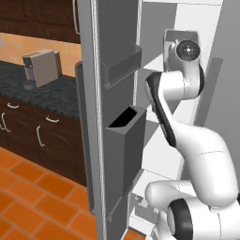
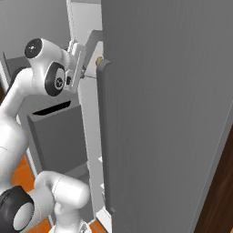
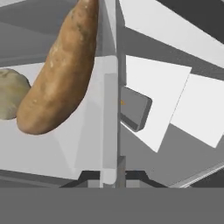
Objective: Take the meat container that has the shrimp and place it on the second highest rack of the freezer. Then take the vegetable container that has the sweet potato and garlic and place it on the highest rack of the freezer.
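**Veg container going into the freezer, held by its rim**

Up inside the open freezer [image 1: 89, 93], door swung wide, grey door bins [image 1: 123, 63] facing the room. White arm [image 1: 197, 150] reaches high into the white interior. Stack of white shelves [image 3: 153, 103] visible past the hand, seen tilted; can't tell from here which one is the highest rack.

Vegetable container [image 3: 65, 148] is right at the gripper [image 3: 111, 177], up at the arm's end; the left base view shows its grey body [image 1: 180, 35] just above the wrist. Jaws nearly closed, clamped on the container's thin wall, which runs edge-on straight up the hand view. Sweet potato [image 3: 59, 72] lies inside, big and tan, leaning against that wall; garlic [image 3: 12, 94] pale, just beside it, touching or nearly so.

A second grey tray [image 3: 134, 108] already sits on a shelf deeper in, with a tiny orange speck on it, likely the shrimp.

Judgement: carry phase of step two, container not yet set down.

Risks:
- Thin-rim pinch, heavy potato off to one side: container could pivot or slip in the jaws.
- Tilt on entry: potato or garlic rolls out.
- Tight space: container edge could catch a shelf lip or door bin.
- Wrong shelf picked, landing on the shrimp tray's level.
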